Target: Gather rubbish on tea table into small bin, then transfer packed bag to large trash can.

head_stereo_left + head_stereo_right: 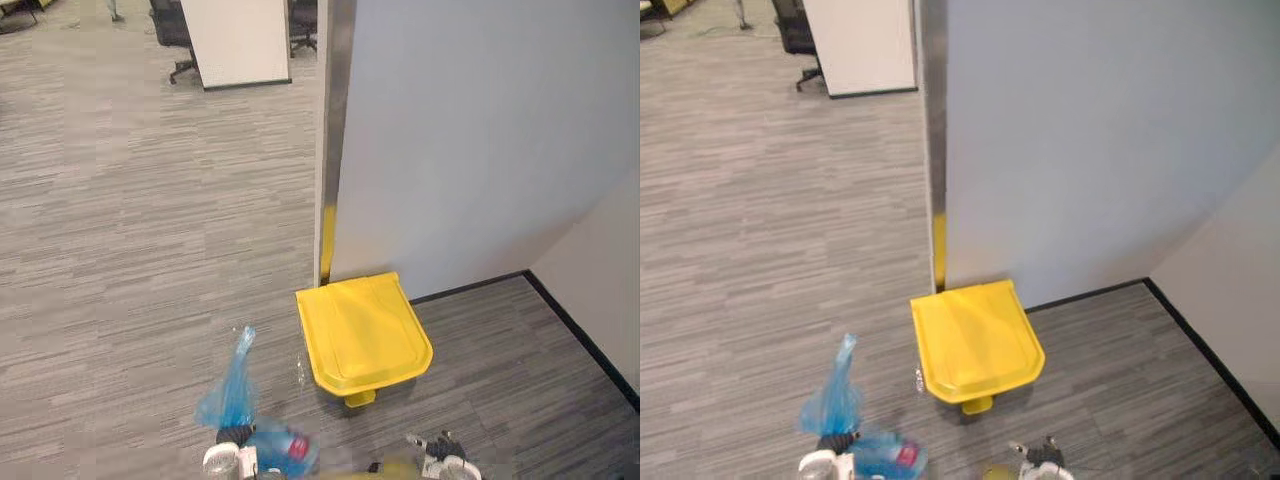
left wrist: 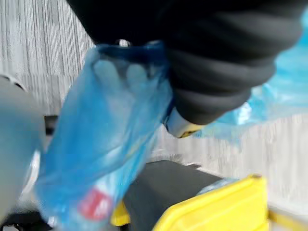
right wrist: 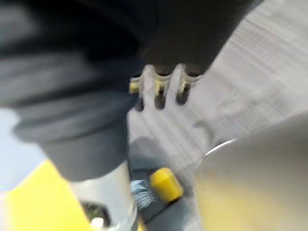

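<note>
A large yellow-lidded trash can [image 1: 365, 335] stands on the carpet with its lid down, against the foot of a grey partition, and its pedal [image 1: 360, 399] faces me. My left hand [image 1: 235, 437] is low in the left eye view, left of the can. It is shut on the neck of a blue plastic bag [image 1: 235, 395] that holds rubbish with a red label. In the left wrist view the bag [image 2: 106, 144] drapes over the fingers, with the can's yellow edge [image 2: 226, 207] below it. My right hand [image 1: 440, 455] hangs near the can's front, fingers [image 3: 161, 86] relaxed and holding nothing.
The grey partition [image 1: 480, 140] ends in a metal post [image 1: 335, 130] just behind the can. A pale wall [image 1: 600, 270] closes the corner on the right. Far back stand a whiteboard panel [image 1: 240, 40] and an office chair [image 1: 170, 30]. Grey carpet stretches to the left.
</note>
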Tool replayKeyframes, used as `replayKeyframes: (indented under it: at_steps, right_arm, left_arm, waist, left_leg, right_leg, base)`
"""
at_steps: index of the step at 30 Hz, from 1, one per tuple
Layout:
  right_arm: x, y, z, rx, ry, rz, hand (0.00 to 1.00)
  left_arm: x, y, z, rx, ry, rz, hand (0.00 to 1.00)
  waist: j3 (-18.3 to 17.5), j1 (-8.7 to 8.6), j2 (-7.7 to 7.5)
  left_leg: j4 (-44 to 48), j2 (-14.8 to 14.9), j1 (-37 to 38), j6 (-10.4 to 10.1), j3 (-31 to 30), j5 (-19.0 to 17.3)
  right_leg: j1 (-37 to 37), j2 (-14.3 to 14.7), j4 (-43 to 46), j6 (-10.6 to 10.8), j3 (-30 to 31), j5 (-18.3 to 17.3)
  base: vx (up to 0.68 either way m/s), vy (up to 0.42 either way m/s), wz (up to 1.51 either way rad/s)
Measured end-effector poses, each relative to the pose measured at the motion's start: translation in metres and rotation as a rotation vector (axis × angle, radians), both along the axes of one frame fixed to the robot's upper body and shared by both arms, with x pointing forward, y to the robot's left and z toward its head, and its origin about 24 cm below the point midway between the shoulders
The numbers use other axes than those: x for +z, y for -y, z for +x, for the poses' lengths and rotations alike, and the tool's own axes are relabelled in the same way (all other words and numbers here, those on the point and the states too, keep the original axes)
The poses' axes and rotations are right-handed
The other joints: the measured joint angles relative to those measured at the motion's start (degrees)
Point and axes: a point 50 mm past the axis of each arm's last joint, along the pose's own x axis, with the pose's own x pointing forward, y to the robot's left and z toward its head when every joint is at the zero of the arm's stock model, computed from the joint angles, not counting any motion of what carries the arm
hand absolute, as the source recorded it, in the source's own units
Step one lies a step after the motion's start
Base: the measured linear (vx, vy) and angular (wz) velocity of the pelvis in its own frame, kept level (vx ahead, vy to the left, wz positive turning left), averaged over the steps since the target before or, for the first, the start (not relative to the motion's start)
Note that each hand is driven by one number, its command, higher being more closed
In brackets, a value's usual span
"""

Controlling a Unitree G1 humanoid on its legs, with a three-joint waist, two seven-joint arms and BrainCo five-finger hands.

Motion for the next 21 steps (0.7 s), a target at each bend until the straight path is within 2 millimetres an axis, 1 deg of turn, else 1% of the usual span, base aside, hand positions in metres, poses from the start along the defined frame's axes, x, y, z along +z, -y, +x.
replayKeyframes:
  at_steps: [1,2,3,4,5,6,7,8,9,10,11,12,13,15,17,18,19,20,21]
  right_arm:
    - [0.000,-0.001,0.000,0.000,-0.001,0.002,0.00]
    - [0.000,-0.002,0.000,0.000,0.000,0.004,0.00]
    - [0.001,-0.005,0.005,0.001,0.015,0.011,0.00]
    - [0.001,-0.006,0.006,-0.004,0.017,0.011,0.00]
    - [0.001,-0.005,0.005,-0.009,0.013,0.010,0.00]
    - [0.001,-0.006,0.005,-0.007,0.009,0.012,0.00]
    - [0.002,-0.007,0.008,-0.003,0.015,0.012,0.00]
    - [0.004,-0.001,0.012,0.005,0.026,-0.013,0.00]
    - [0.005,0.001,0.013,0.007,0.030,-0.023,0.00]
    - [0.005,0.004,0.013,0.005,0.029,-0.029,0.00]
    - [0.005,0.005,0.012,0.002,0.025,-0.030,0.00]
    - [0.005,0.004,0.011,0.001,0.025,-0.030,0.00]
    - [0.005,0.004,0.011,0.001,0.022,-0.027,0.00]
    - [0.004,0.002,0.010,0.017,0.019,-0.027,0.00]
    - [0.004,0.000,0.011,0.039,0.019,-0.029,0.00]
    - [0.004,-0.001,0.011,0.047,0.015,-0.027,0.00]
    - [0.004,-0.001,0.011,0.048,0.015,-0.027,0.00]
    - [0.004,-0.004,0.013,0.072,0.017,-0.028,0.00]
    - [0.004,-0.005,0.014,0.080,0.018,-0.028,0.00]
  left_arm:
    - [0.001,-0.001,0.004,-0.002,0.009,0.002,1.00]
    - [0.001,-0.001,0.004,-0.003,0.010,0.003,1.00]
    - [0.002,-0.001,0.004,-0.003,0.010,0.004,1.00]
    - [0.002,0.000,0.006,-0.004,0.013,0.002,1.00]
    - [0.002,0.001,0.007,-0.004,0.017,-0.002,1.00]
    - [0.002,0.002,0.007,-0.004,0.020,-0.002,1.00]
    - [0.003,0.003,0.010,-0.006,0.026,-0.004,1.00]
    - [0.003,0.011,0.012,-0.010,0.030,-0.024,1.00]
    - [0.003,0.015,0.013,-0.010,0.030,-0.034,1.00]
    - [0.003,0.017,0.014,-0.016,0.032,-0.037,1.00]
    - [0.003,0.019,0.014,-0.026,0.032,-0.038,1.00]
    - [0.003,0.020,0.014,-0.030,0.032,-0.039,1.00]
    - [0.002,0.024,0.014,-0.030,0.031,-0.048,1.00]
    - [0.003,0.030,0.017,-0.037,0.040,-0.067,1.00]
    - [0.003,0.032,0.018,-0.038,0.044,-0.072,1.00]
    - [0.003,0.032,0.018,-0.036,0.042,-0.073,1.00]
    - [0.003,0.032,0.018,-0.037,0.043,-0.072,1.00]
    - [0.004,0.026,0.018,-0.037,0.043,-0.057,1.00]
    - [0.004,0.025,0.018,-0.036,0.043,-0.053,1.00]
  waist:
    - [0.38,0.42,-0.41]
    - [0.49,0.49,-0.44]
    - [0.62,0.48,-0.47]
    - [0.71,0.49,-0.66]
    - [0.66,0.49,-0.85]
    - [0.49,0.65,-1.10]
    - [0.63,1.04,-1.45]
    - [1.82,1.20,1.15]
    - [1.96,1.06,2.00]
    - [2.01,1.02,2.41]
    - [1.91,1.15,2.88]
    - [1.92,1.14,2.85]
    - [2.01,1.14,2.70]
    - [1.89,1.24,2.37]
    - [1.78,1.24,2.13]
    - [1.57,1.24,1.64]
    - [1.50,1.24,1.52]
    - [1.22,1.29,1.15]
    - [1.07,1.38,0.95]
  left_leg:
    - [1.06,0.76,-0.09,-0.32,-0.90,-0.70]
    - [1.38,1.02,-0.10,-0.54,-1.27,-0.84]
    - [2.67,1.36,-0.50,-0.86,-1.93,-1.69]
    - [4.24,1.36,-0.64,-1.13,-2.01,-2.69]
    - [6.87,1.11,-0.62,-1.97,-2.59,-5.00]
    - [7.78,0.82,-0.60,-2.54,-2.90,-6.16]
    - [9.26,0.96,-0.41,-3.75,-3.15,-7.53]
    - [10.22,2.74,0.20,-4.67,-3.48,-8.90]
    - [10.18,3.73,0.31,-5.00,-3.57,-9.10]
    - [9.90,4.45,0.89,-4.99,-3.74,-9.15]
    - [9.65,5.35,1.66,-4.93,-3.86,-9.16]
    - [9.62,5.52,1.93,-4.92,-3.87,-9.13]
    - [9.41,5.76,2.86,-4.77,-3.83,-9.02]
    - [8.74,5.72,3.63,-4.89,-3.49,-8.82]
    - [8.75,5.43,3.03,-5.17,-3.39,-8.66]
    - [8.69,4.88,2.56,-5.19,-3.35,-8.65]
    - [8.67,4.73,2.30,-5.19,-3.36,-8.65]
    - [8.64,4.36,1.20,-5.23,-3.50,-8.69]
    - [8.66,4.24,0.79,-5.23,-3.54,-8.70]
  right_leg:
    - [-1.96,0.01,-4.05,-0.14,-1.75,0.30]
    - [-2.48,0.11,-7.53,0.09,-2.62,1.23]
    - [-2.54,0.17,-16.39,0.63,-3.91,3.60]
    - [-2.64,0.15,-20.51,0.61,-3.96,4.24]
    - [-1.84,-0.11,-20.29,0.84,-3.64,3.71]
    - [-1.27,-0.33,-20.29,1.49,-3.45,1.91]
    - [-0.52,-0.38,-20.60,2.63,-2.93,0.14]
    - [-0.27,1.50,-19.10,2.92,-3.53,-0.93]
    - [-0.27,2.31,-18.78,2.75,-3.90,-0.94]
    - [-0.21,2.86,-18.05,2.36,-4.47,-1.24]
    - [0.26,3.61,-17.27,1.90,-5.20,-2.74]
    - [0.48,3.80,-16.90,1.84,-5.45,-3.36]
    - [1.25,3.83,-15.90,2.37,-6.23,-4.48]
    - [1.55,3.45,-14.99,2.01,-6.66,-5.01]
    - [1.40,3.09,-15.51,1.57,-6.81,-4.63]
    - [1.05,2.56,-15.82,1.50,-6.88,-4.25]
    - [1.00,2.38,-16.05,1.39,-6.93,-4.15]
    - [0.67,1.98,-17.44,1.13,-7.05,-3.08]
    - [0.33,1.80,-17.65,1.07,-7.04,-2.71]
  base:
    - [0.11,0.005,0.62]
    - [0.12,-0.031,0.48]
    - [0.15,-0.088,0.37]
    - [0.23,-0.168,0.49]
    - [0.24,-0.194,0.32]
    - [0.31,-0.253,0.20]
    - [0.33,-0.238,-0.05]
    - [0.38,-0.240,-0.05]
    - [0.30,-0.156,0.01]
    - [0.29,-0.135,0.06]
    - [0.22,-0.095,0.04]
    - [0.23,-0.090,0.03]
    - [0.19,-0.053,0.08]
    - [0.13,-0.015,0.05]
    - [-0.01,0.027,0.02]
    - [-0.04,0.050,0.05]
    - [-0.11,0.074,0.10]
    - [-0.12,0.052,0.09]
    - [-0.16,0.054,0.12]
